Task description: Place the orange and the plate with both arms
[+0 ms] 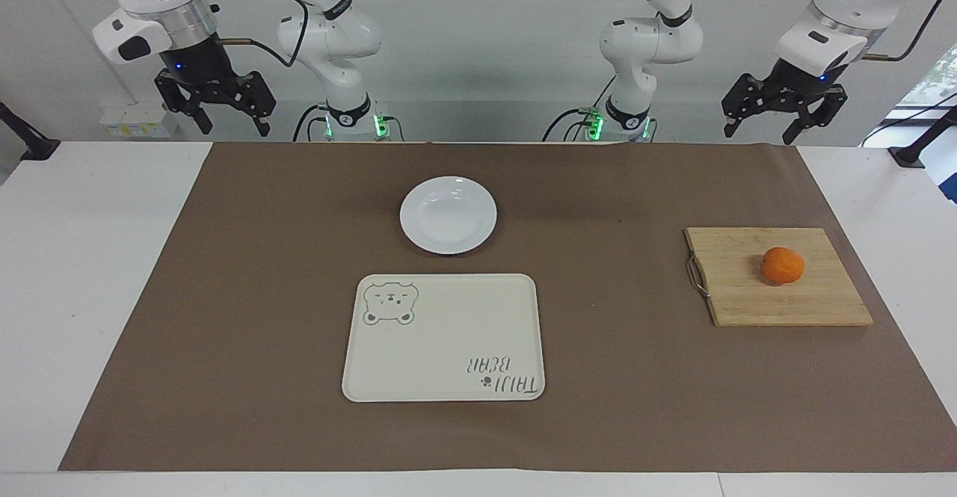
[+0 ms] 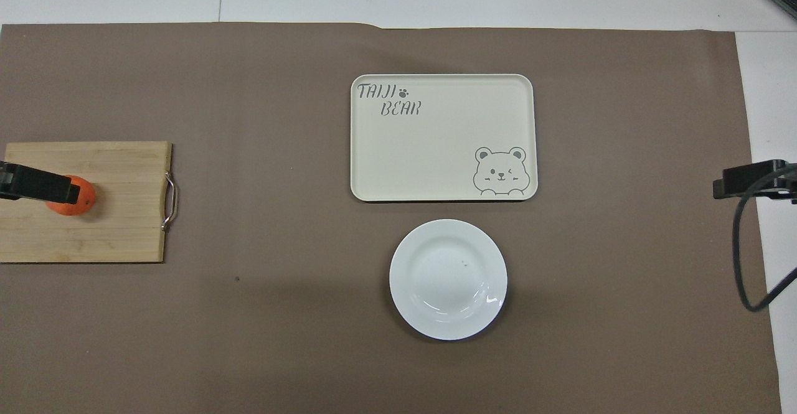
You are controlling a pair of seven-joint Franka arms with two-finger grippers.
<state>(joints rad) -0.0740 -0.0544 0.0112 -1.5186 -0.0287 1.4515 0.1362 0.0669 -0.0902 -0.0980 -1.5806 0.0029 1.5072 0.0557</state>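
The orange (image 1: pixel 783 266) lies on a wooden cutting board (image 1: pixel 777 299) toward the left arm's end of the table. The white plate (image 1: pixel 448 215) sits on the brown mat near the middle, nearer to the robots than the cream bear tray (image 1: pixel 444 337). My left gripper (image 1: pixel 761 131) hangs open and empty high over the cutting board's end of the mat. In the overhead view its black finger (image 2: pixel 37 185) covers part of the orange (image 2: pixel 80 200) without touching it. My right gripper (image 1: pixel 233 125) hangs open and empty high over the right arm's end. The plate (image 2: pixel 448 279) is bare.
The brown mat (image 1: pixel 224 295) covers most of the white table. The cutting board (image 2: pixel 118 227) has a metal handle on its edge toward the tray (image 2: pixel 443 137). A black cable hangs by the right gripper's finger (image 2: pixel 747 178).
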